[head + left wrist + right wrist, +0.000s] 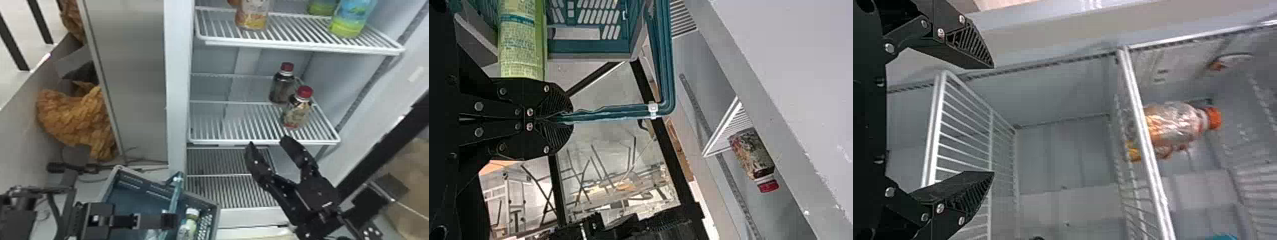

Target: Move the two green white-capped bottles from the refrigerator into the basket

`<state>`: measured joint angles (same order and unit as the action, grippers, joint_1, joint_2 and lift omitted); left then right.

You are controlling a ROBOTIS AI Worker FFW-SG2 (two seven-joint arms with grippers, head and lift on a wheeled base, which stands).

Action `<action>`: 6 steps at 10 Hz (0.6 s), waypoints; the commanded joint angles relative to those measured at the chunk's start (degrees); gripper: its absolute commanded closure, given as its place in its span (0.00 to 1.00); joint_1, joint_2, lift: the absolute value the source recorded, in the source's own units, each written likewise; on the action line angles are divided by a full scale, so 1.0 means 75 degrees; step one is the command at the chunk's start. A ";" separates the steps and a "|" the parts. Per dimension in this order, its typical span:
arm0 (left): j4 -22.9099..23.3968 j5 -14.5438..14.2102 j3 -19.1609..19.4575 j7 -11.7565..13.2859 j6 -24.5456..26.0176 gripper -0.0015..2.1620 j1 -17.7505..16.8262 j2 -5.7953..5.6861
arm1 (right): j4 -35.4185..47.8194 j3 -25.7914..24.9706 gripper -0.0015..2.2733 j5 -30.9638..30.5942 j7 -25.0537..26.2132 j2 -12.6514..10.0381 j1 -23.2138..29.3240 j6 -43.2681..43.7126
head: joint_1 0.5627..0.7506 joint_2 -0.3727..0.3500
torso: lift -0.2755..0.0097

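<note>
Gripping handle [611, 113] with left gripper [563, 118]; presenting right gripper [268, 142] spread, empty, beyond basket [137, 188]. Shows white-capped bottle [191, 224] inside basket; apparently awaits second transfer, needs reach to green bottle [350, 20] high beyond basket.

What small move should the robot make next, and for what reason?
Probably ease the right gripper back a little from the shelf. It is open and empty; the bottles nearest it have red caps, and a green white-capped bottle is already in the basket, whose handle the left gripper holds. Whether a second lies there, I cannot tell.
</note>
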<state>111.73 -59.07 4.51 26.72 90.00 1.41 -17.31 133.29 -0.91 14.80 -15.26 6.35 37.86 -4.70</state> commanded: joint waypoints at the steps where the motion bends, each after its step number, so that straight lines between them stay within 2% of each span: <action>1: 0.0000 0.0000 -0.0007 -0.0012 0.0004 0.54 -0.0001 0.0000 | -0.0044 0.0166 0.14 0.0099 0.0218 -0.0003 0.0145 0.0365 | 0.70 0.29 | 0.04; 4: 0.0000 0.0015 -0.0023 0.0000 0.0004 0.54 -0.0001 0.0000 | 0.0087 0.0349 0.14 0.0084 0.0863 -0.0038 0.0483 0.0458 | 0.70 0.28 | 0.04; 5: 0.0000 0.0015 -0.0038 0.0000 0.0004 0.54 -0.0001 0.0000 | 0.0162 0.0319 0.14 0.0023 0.1097 -0.0144 0.0670 0.0571 | 0.70 0.27 | 0.04; 6: 0.0000 0.0015 -0.0023 0.0000 0.0004 0.54 0.0018 0.0011 | 0.0143 0.0227 0.14 -0.0038 0.1109 -0.0179 0.0689 0.0571 | 0.70 0.26 | 0.04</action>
<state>111.72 -58.95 4.30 26.71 90.00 1.46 -17.25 134.34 1.15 14.72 -6.88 5.20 42.80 -0.49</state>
